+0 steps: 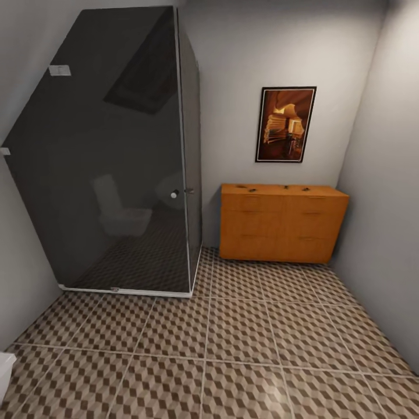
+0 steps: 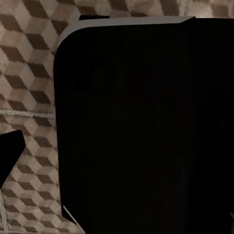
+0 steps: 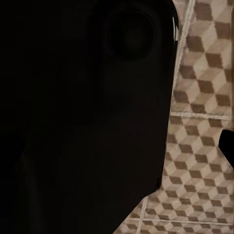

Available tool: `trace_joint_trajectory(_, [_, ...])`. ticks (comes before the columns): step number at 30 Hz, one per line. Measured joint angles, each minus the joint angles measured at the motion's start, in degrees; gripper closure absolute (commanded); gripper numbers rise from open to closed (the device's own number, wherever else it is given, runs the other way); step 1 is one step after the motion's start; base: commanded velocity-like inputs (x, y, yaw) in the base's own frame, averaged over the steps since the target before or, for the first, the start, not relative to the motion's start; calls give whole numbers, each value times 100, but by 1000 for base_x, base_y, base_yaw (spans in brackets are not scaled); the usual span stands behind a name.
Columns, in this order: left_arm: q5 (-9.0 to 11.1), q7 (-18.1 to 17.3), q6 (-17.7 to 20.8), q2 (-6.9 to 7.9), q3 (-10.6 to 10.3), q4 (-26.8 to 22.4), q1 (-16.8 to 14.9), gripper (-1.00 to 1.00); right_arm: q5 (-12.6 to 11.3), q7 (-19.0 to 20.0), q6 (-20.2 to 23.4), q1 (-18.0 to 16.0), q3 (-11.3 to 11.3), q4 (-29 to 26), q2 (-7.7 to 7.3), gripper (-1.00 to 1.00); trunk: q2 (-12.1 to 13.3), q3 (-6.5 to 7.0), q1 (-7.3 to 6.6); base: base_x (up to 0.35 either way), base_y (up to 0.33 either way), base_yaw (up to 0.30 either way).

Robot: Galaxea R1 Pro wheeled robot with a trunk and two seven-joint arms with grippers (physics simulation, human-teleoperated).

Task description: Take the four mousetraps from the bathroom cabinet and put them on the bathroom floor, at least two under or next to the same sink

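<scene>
Orange-brown cabinet (image 1: pixel 283 224) carries small mousetraps (image 1: pixel 252 188) on top

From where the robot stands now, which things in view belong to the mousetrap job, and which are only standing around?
Belong to the job:
- cabinet, against the far wall
- mousetraps, small dark shapes on the cabinet top; I can make out about four, too small to be sure
- bathroom floor, cube-pattern tiles

Only standing around:
- shower enclosure, dark glass
- framed picture on the wall above the cabinet
</scene>
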Motion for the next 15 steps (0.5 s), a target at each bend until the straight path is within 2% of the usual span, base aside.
trace_joint_trajectory(6, [0,-1,6,-1,-2,0,0,-100,-37,0,-57,0,-25,0,6,-100,0,0,0,315,0,-28])
trace_joint_trajectory(15, [0,-1,3,-1,0,-1,0,-100,-67,0,-158,0,-36,0,7,-100,0,0,0,318,0,-180])
